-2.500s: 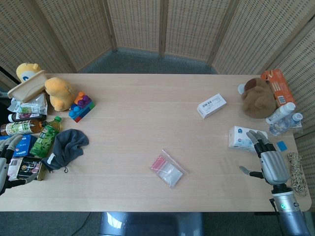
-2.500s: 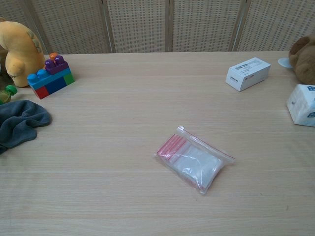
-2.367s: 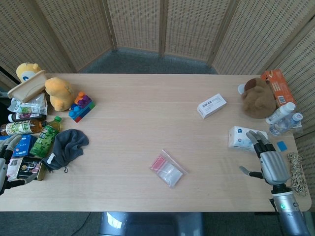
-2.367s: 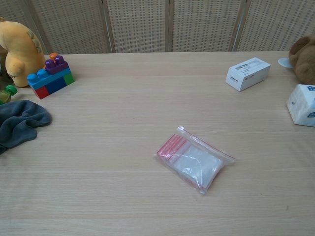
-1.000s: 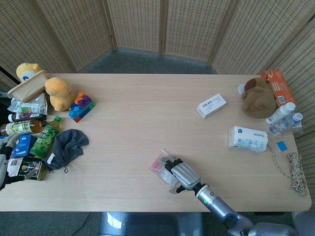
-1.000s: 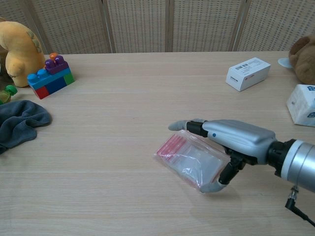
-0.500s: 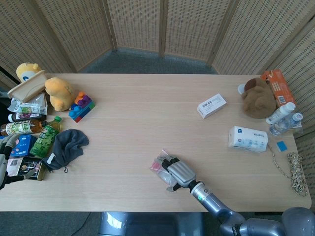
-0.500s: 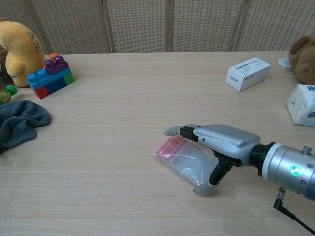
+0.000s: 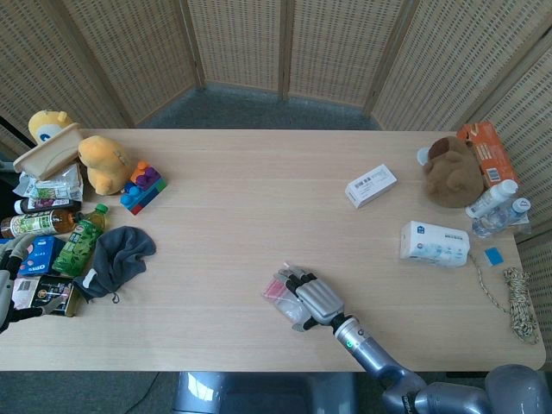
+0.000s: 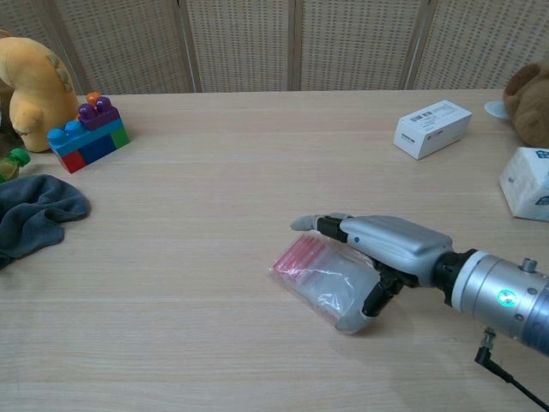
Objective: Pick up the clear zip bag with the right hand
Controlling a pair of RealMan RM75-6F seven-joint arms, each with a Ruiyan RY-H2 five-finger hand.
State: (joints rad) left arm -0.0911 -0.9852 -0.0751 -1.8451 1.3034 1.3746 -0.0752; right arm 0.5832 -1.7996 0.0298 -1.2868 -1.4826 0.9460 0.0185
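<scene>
**Thin bag, flat on the table: the grip may slide off**

Head view: my right robot hand (image 9: 311, 299) lies over the clear zip bag (image 9: 279, 288), which sits flat on the table (image 9: 259, 198) near its front edge. Only the bag's red-striped left end shows past my fingers. The left robot hand (image 9: 9, 289) waits at the far left edge beside the clutter of bottles and packets; its fingers look apart and empty.

Chest view: the right robot hand (image 10: 382, 249) covers the right part of the clear zip bag (image 10: 319, 276), fingers stretched above it, thumb tip down at its near edge. I judge it a grip not yet closed; I cannot tell if the plastic is pinched. My worry: the slick film is thin, so closing may only push it along the table, or catch one corner and let it slip on lifting.
</scene>
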